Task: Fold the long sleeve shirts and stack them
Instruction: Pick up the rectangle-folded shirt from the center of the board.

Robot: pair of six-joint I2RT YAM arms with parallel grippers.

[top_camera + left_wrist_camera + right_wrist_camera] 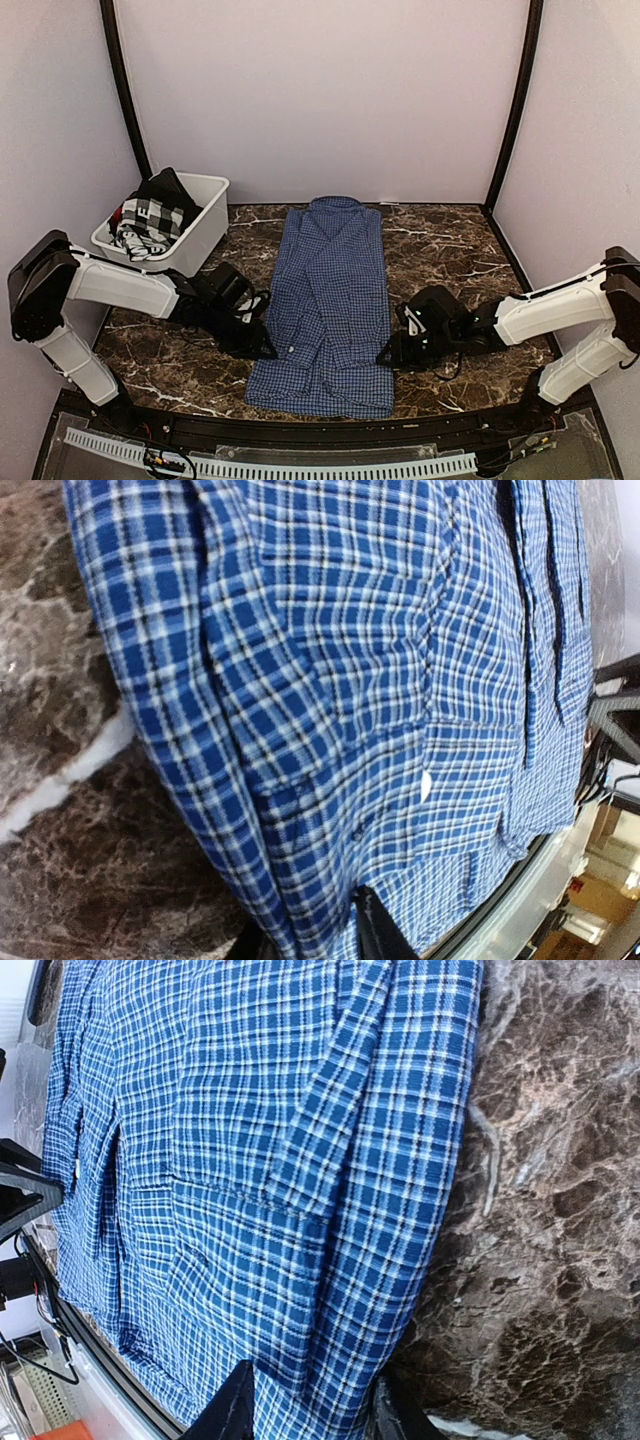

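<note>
Blue: seeing shirt (pixel 330 300) lengthwise front-to-back, left gripper (pixel 267 348) and right gripper (pixel 387 357) straddling its side edges, can't tell if clamped.

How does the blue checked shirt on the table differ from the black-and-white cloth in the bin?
The blue shirt has a fine check; the black-and-white garment has a bolder one. The blue shirt lies flat in a long strip on the table; the black-and-white garment sits bunched in the white bin. Both are checked cloth.
</note>
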